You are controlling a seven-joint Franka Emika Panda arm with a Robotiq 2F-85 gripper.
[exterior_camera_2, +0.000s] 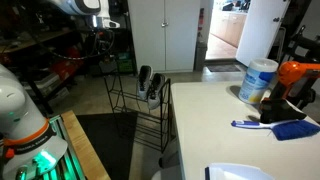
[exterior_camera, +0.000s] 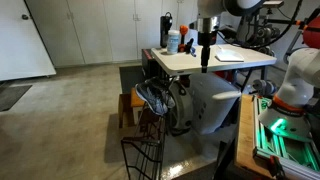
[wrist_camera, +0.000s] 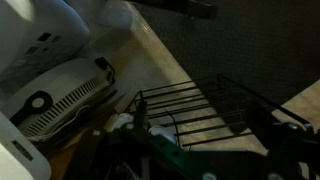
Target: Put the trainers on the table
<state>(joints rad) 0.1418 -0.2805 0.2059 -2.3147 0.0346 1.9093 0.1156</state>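
The trainers (exterior_camera: 152, 97), dark with pale soles, sit on top of a black wire rack (exterior_camera: 146, 145) on the floor beside the table (exterior_camera: 190, 62). They also show in an exterior view (exterior_camera_2: 150, 84), upright on the rack (exterior_camera_2: 140, 110) by the white table (exterior_camera_2: 230, 120). My gripper (exterior_camera: 205, 60) hangs over the floor to the side of the table, higher than the trainers and off to their side, and holds nothing. It also shows in an exterior view (exterior_camera_2: 101, 45). The wrist view is dark and looks down on the rack (wrist_camera: 205, 110). The fingers seem spread.
On the table stand a white tub (exterior_camera_2: 257, 80), an orange-black tool (exterior_camera_2: 295, 85), a blue brush (exterior_camera_2: 275, 126) and a dustpan (exterior_camera: 230, 54). A white appliance (wrist_camera: 60, 95) lies beside the rack. A green-lit bench (exterior_camera: 280, 130) and a small wooden stool (exterior_camera: 125, 105) stand nearby.
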